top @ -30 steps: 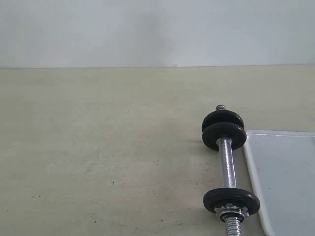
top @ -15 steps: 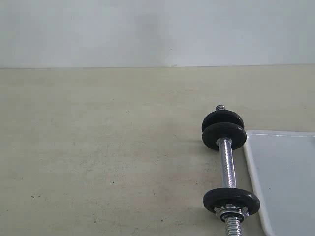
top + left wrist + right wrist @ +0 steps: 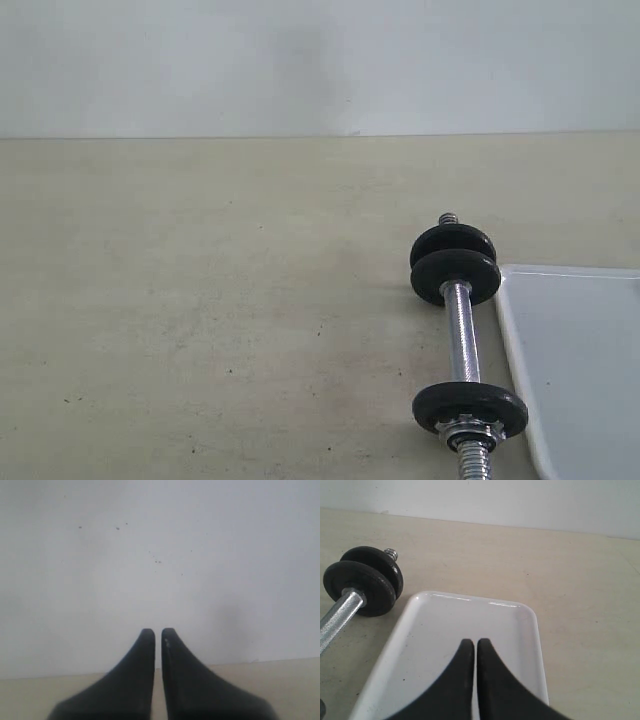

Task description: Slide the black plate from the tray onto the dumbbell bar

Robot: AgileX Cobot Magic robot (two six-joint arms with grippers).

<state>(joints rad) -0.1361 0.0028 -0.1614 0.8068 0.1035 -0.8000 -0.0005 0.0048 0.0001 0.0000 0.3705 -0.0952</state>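
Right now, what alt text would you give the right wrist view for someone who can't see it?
The shut right gripper hangs over a white tray on a beige table. Beside the tray lies the dumbbell bar, two black discs side by side near one end.

left pincer [image 3: 156, 634]: matte black, curved, tapered | right pincer [image 3: 472, 644]: same
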